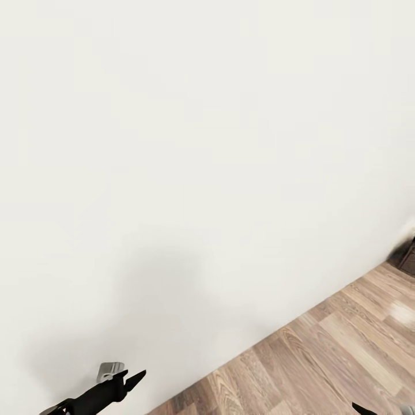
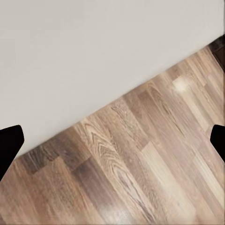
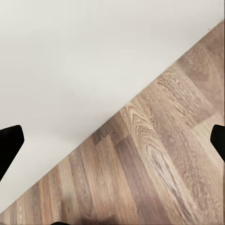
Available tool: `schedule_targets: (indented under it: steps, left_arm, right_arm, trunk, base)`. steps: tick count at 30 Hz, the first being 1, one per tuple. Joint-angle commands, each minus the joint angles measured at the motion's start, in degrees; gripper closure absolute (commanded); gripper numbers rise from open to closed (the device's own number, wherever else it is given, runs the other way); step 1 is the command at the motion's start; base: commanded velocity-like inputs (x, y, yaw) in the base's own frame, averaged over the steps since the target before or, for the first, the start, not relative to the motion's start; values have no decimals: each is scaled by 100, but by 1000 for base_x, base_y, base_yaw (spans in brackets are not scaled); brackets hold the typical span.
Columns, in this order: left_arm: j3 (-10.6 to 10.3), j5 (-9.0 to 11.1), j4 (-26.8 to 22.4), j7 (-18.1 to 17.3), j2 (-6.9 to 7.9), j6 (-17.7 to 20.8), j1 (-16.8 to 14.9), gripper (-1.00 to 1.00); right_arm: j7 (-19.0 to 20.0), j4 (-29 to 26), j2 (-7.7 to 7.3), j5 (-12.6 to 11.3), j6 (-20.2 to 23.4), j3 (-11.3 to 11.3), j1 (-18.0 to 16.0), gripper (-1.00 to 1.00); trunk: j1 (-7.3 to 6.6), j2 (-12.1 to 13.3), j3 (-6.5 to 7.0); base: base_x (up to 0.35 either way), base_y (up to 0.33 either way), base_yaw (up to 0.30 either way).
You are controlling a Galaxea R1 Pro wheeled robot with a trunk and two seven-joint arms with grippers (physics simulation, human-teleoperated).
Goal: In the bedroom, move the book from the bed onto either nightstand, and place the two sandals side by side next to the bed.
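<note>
The book, the bed and the two sandals are out of view. I face a plain white wall (image 1: 190,150) that meets a light wood-plank floor (image 1: 323,357). My left gripper (image 1: 129,377) pokes in low at the head view's left, close to the wall's base. In the left wrist view it (image 2: 112,143) is open, its black fingertips (image 2: 9,145) wide apart over bare floor. A tip of my right gripper (image 1: 363,409) shows at the bottom right corner. In the right wrist view it (image 3: 112,140) is also open, with nothing between its fingertips (image 3: 9,145).
The wall (image 2: 93,51) runs diagonally, very close ahead and to the left. A dark-brown piece of furniture (image 1: 408,256) peeks in at the right edge against the wall. Floor (image 3: 154,168) stretches away to the right.
</note>
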Motion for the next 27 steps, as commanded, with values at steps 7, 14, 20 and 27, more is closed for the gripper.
schedule_targets:
  steps: [7,14,20,27]
  left_arm:
    - [10,16,4,-25,-2,10,-2,-100]
    - [10,16,3,-25,0,10,-2,-100]
    - [10,16,3,-25,-1,10,-2,-100]
    - [10,17,3,-25,-2,10,-2,-100]
  right_arm:
    - [13,6,0,45,-16,-45,-6,-100]
    - [13,6,0,45,-16,-45,-6,-100]
    - [13,6,0,45,-15,-45,-4,-100]
    - [13,6,0,45,-16,-45,-6,-100]
  trunk:
    - [-1,-3,-5]
    - [-1,-3,-5]
    - [-1,-3,-5]
    - [-1,-3,-5]
  base:
    - [0,0,-217]
    - [0,0,-213]
    - [0,0,-212]
    - [0,0,-211]
